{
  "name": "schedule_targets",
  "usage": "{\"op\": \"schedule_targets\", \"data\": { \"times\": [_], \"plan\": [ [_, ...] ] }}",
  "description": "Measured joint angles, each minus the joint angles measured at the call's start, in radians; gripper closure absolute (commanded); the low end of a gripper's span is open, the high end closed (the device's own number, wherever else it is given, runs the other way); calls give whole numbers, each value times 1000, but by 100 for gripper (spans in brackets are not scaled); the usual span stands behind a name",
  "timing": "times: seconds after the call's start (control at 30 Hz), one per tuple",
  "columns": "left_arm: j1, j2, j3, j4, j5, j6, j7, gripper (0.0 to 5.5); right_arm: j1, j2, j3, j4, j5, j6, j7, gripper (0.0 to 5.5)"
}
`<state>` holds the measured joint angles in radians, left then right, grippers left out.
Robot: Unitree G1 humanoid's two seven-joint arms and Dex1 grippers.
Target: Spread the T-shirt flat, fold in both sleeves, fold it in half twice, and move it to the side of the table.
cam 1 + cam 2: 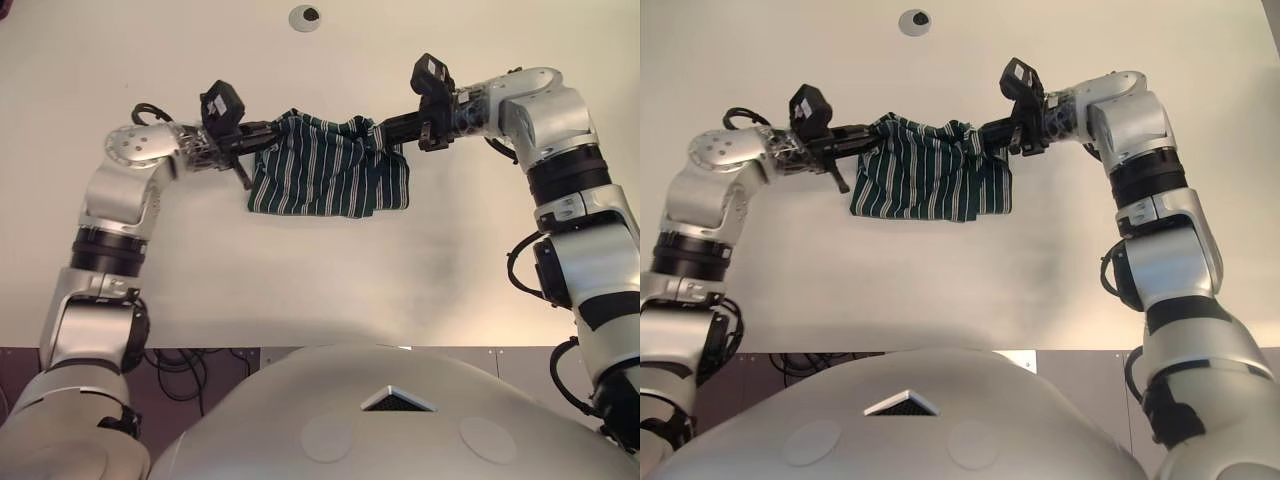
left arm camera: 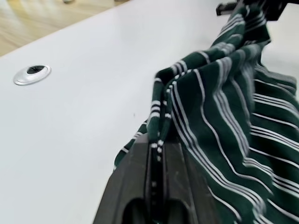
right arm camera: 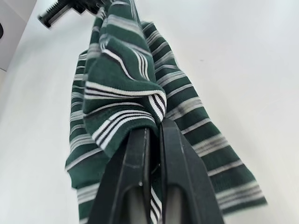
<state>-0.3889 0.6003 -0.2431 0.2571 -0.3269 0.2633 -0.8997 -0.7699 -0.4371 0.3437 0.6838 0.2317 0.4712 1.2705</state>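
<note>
A: Head view?
B: T-shirt (image 1: 328,170) upper centre, bunched, long axis left-right, strung between both arms above the tabletop (image 1: 300,280). Grommet (image 1: 305,17) top centre, well apart.
A: Left wrist?
B: Left jaws clamped on a folded edge.
A: Right wrist?
B: Right jaws clamped on the opposite edge.

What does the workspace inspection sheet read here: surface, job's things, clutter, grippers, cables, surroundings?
Surface: smooth white tabletop, round silver grommet at its far side.
Job's things: dark green T-shirt with white stripes, bunched, hanging between both grippers.
Clutter: nothing seen.
Grippers: left gripper, jaws shut on one end of the shirt; right gripper, jaws shut on the other.
Cables: black cables below the table's near edge.
Surroundings: wooden floor beyond the table.
</note>
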Motion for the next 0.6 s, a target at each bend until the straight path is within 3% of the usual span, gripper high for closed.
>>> {"op": "schedule_targets", "data": {
  "times": [0.17,0.3,0.5,0.6],
  "plan": [
    [-67,-40,7,112,80,-6,23,548,-9,-2,25,32,-84,0,-8,547],
    [-75,-52,18,115,83,71,24,467,-5,11,11,61,-113,1,-65,460],
    [-52,-60,62,92,90,126,54,362,-5,38,-75,75,-106,44,-133,457],
    [-52,-73,109,91,88,147,100,362,-4,33,-94,35,-107,64,-133,457]
  ]
}}
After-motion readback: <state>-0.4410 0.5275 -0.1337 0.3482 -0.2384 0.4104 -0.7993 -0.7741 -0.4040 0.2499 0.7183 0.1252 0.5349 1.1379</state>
